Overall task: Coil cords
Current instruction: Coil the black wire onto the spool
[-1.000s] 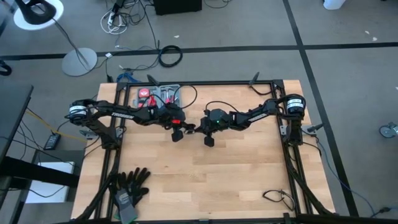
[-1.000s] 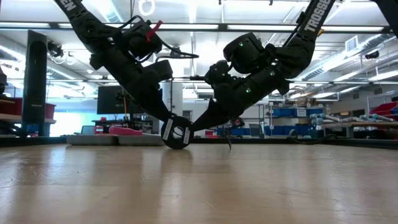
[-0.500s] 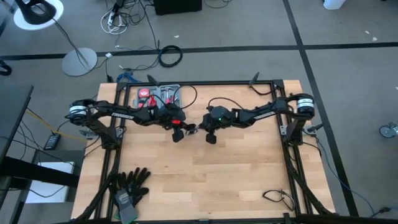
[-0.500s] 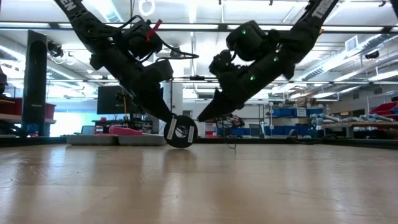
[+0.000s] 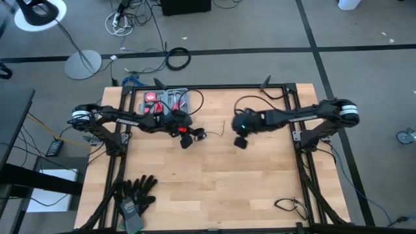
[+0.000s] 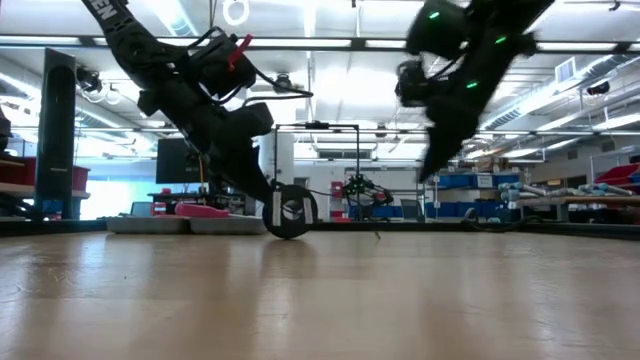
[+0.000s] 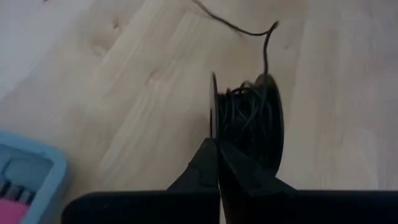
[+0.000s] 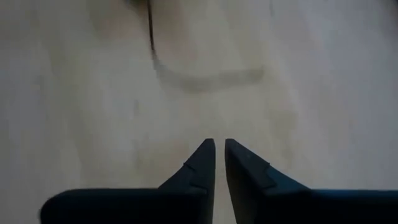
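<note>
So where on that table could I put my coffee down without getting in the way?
The wide bare wood between the black gloves and the small wire at the near right corner. It is crowded at the back, around the spool, the toolbox and both arms.

arms: 2 | grippers: 2 – left gripper (image 5: 186, 140), right gripper (image 5: 240, 142) | cord spool (image 6: 289, 212): 1, black, wound, standing on edge | loose cord tail (image 7: 239, 28): 1 | wooden table (image 5: 214, 188): 1 | black gloves (image 5: 135, 193): 1 pair | tool case (image 5: 166, 99), red/grey: 1 | small cable bundle (image 5: 289, 207): 1
</note>
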